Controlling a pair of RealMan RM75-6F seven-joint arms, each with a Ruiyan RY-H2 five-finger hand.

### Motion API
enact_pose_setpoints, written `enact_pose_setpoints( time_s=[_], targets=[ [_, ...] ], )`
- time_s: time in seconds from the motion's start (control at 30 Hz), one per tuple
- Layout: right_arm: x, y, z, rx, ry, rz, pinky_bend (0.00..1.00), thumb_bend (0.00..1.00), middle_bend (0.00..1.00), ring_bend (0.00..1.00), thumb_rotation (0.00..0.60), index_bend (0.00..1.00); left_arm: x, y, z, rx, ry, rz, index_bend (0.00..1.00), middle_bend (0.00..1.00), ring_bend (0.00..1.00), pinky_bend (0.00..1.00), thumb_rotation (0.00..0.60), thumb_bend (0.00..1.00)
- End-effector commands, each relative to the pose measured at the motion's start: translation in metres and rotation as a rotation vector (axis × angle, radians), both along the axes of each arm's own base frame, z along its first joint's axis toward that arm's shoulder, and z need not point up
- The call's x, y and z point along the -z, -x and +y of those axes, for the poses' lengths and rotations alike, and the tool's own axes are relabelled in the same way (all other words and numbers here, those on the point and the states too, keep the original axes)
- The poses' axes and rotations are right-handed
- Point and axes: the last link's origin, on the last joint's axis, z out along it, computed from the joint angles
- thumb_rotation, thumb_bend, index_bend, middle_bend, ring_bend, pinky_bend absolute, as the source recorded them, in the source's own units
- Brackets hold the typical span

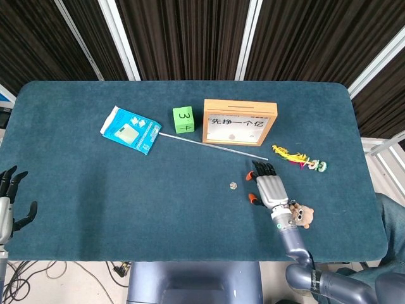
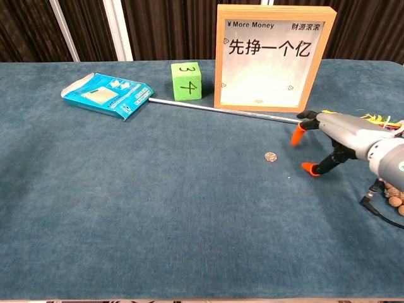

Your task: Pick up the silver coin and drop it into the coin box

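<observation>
The silver coin (image 1: 233,185) (image 2: 271,156) lies flat on the blue cloth, in front of the wooden coin box (image 1: 240,122) (image 2: 273,57) with a clear front and Chinese characters. My right hand (image 1: 268,184) (image 2: 331,137) hovers just right of the coin, fingers apart with orange tips, holding nothing. A small gap shows between its fingertips (image 2: 296,135) and the coin. My left hand (image 1: 9,201) hovers over the table's near left part, fingers spread and empty; the chest view does not show it.
A thin metal rod (image 1: 213,147) (image 2: 227,112) lies in front of the box. A green numbered cube (image 1: 183,119) and a blue packet (image 1: 130,130) sit to the left. Yellow feathers (image 1: 290,154) and a small brown plush toy (image 1: 304,215) lie right of the hand.
</observation>
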Motion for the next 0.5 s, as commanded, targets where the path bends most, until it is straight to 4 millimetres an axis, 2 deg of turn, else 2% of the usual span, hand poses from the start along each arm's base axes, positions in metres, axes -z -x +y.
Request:
enact_pose_setpoints(
  time_s=[0.03, 0.5],
  targets=[
    [0.006, -0.006, -0.001, -0.017, -0.007, -0.01, 0.0, 0.4, 0.04, 0.0, 0.6, 0.38, 0.0, 0.0, 0.0, -0.001, -0.001, 0.0, 0.16, 0.03, 0.04, 0.0, 0.6, 0.39],
    [0.026, -0.029, -0.007, -0.065, -0.026, -0.043, 0.0, 0.41, 0.04, 0.0, 0.6, 0.41, -0.001, 0.0, 0.001, -0.005, 0.001, 0.0, 0.16, 0.03, 0.04, 0.0, 0.6, 0.39]
  ],
)
